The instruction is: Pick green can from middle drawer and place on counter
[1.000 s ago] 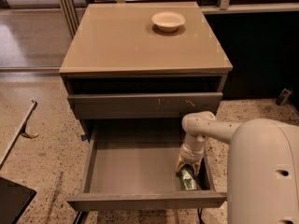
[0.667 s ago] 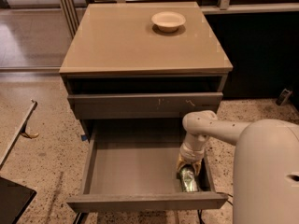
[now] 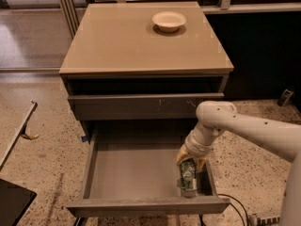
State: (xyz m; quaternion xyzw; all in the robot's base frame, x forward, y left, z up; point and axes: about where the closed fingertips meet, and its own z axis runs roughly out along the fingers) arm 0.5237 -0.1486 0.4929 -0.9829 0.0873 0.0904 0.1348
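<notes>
The middle drawer is pulled open below the counter, which is the beige top of the grey cabinet. The green can hangs almost upright over the drawer's front right corner, close to the right wall. My gripper reaches down over the drawer from the right. Its yellowish fingers close around the can's upper part. The can's lower end is either at the drawer floor or above it; I cannot tell which.
A cream bowl sits at the back right of the counter. The drawer front above, with pale scuff marks, is slightly out. A dark object lies at the lower left, and cables lie on the floor at the lower right.
The can now hangs more upright between the fingers. My forearm has swung to the right, so less of it fills the lower right.
</notes>
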